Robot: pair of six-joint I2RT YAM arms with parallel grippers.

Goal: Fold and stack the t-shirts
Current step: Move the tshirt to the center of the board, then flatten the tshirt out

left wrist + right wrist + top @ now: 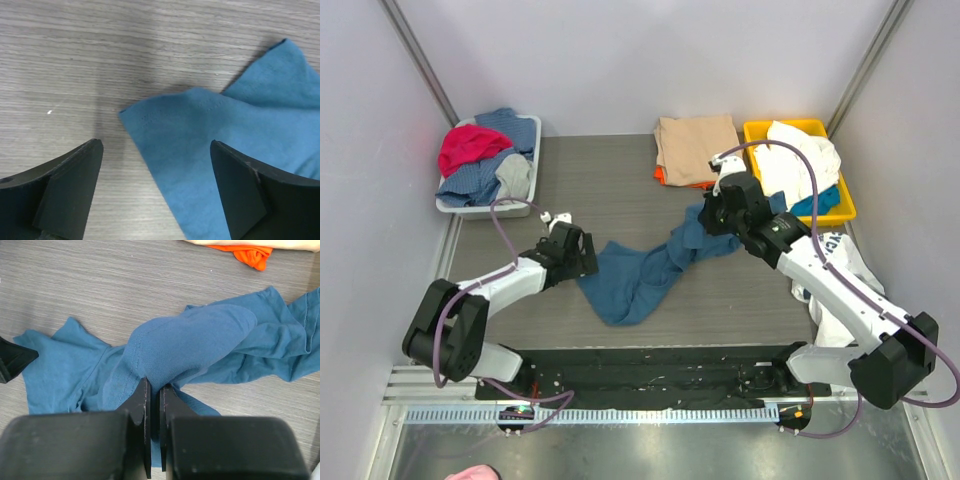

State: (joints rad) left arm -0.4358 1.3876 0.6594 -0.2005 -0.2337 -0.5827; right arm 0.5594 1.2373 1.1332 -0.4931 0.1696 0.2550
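A dark teal-blue t-shirt lies crumpled mid-table, stretched toward the right. My right gripper is shut on a raised fold of this shirt; in the right wrist view the jaws pinch the cloth tight. My left gripper stands open low over the shirt's left edge. In its wrist view a hemmed corner of the shirt lies between the wide-apart fingers, untouched. At the back, a tan-beige t-shirt sits folded on an orange t-shirt, whose edge peeks out.
A grey bin of mixed clothes, red and blue, stands at the back left. A yellow bin with white and blue cloth stands at the back right. A white printed garment hangs by the right arm. Walls close in both sides.
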